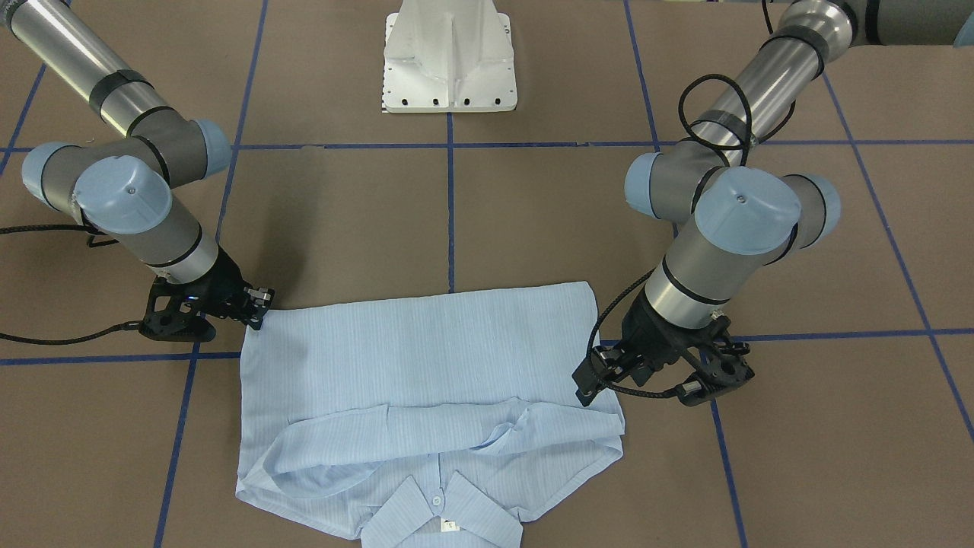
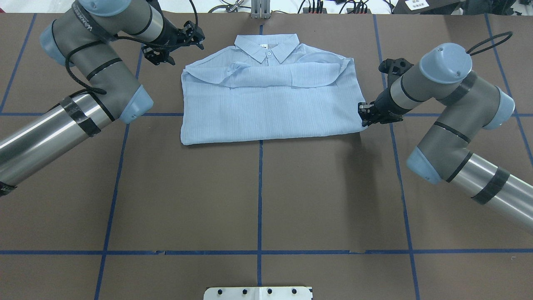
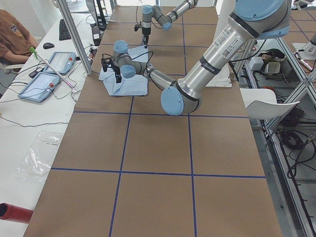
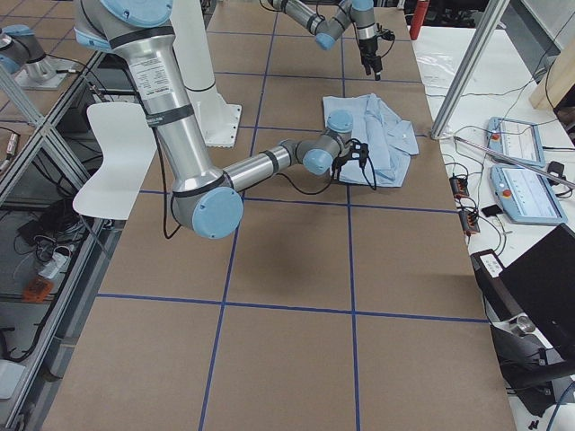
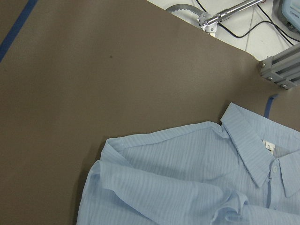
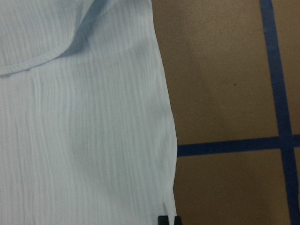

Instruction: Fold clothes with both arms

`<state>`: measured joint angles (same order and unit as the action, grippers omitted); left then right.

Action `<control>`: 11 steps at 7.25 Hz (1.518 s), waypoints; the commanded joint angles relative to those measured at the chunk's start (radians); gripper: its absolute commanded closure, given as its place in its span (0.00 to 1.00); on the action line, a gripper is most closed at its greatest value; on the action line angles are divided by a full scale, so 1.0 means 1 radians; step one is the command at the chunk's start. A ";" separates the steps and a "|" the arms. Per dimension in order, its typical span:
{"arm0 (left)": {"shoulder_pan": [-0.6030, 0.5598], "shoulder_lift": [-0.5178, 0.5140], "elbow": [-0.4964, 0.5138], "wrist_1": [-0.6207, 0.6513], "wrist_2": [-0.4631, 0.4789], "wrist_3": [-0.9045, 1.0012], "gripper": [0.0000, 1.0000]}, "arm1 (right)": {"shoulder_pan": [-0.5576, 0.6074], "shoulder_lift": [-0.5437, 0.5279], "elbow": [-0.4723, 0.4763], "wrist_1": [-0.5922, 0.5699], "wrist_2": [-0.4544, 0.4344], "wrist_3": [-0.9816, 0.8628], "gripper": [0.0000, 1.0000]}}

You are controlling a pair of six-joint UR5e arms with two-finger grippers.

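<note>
White pedestal base (image 2: 258,293) at the robot's edge of the brown table (image 2: 187,196), which has a grid of blue tape lines (image 2: 260,200).

Shirt (image 2: 270,108) lies flat on the far half of the table, across the centre tape line. Its bottom part is folded, and that straight folded edge is the side nearest the robot.

Right gripper (image 2: 363,115) is low at the shirt's near right corner and touches the cloth edge. In the right wrist view the fingertips (image 6: 168,220) show pressed together right at the hem. Cannot tell if any cloth is caught between them. The shirt around them is flat, not lifted.

Further out, both sleeves (image 2: 270,75) are folded across the chest and overlap in the middle.

Left gripper (image 2: 196,38) is over bare table just beside the shirt's left shoulder, clear of the cloth. Its jaws are spread and it holds nothing. The left wrist view shows only the shoulder and collar, no fingers.

Collar (image 2: 266,46) is at the far end, pointing away from the robot, with the top button (image 2: 269,53) done up and the white neck tag (image 2: 263,46) showing.

A metal post (image 2: 259,8) and cables stand past the far table edge.
</note>
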<state>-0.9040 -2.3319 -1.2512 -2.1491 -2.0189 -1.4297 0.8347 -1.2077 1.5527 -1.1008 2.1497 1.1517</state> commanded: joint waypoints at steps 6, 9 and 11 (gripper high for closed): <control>0.003 0.065 -0.112 0.002 0.008 -0.060 0.00 | -0.309 -0.692 0.552 0.276 0.035 0.008 1.00; 0.022 0.101 -0.175 -0.002 0.014 -0.100 0.00 | -0.581 -0.776 0.566 0.469 0.023 0.020 1.00; 0.034 0.105 -0.203 0.000 0.020 -0.103 0.00 | -0.635 -0.762 0.566 0.475 0.021 0.020 0.98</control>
<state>-0.8789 -2.2316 -1.4373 -2.1494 -2.0030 -1.5287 0.2404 -1.9737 2.1184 -0.6347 2.1731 1.1717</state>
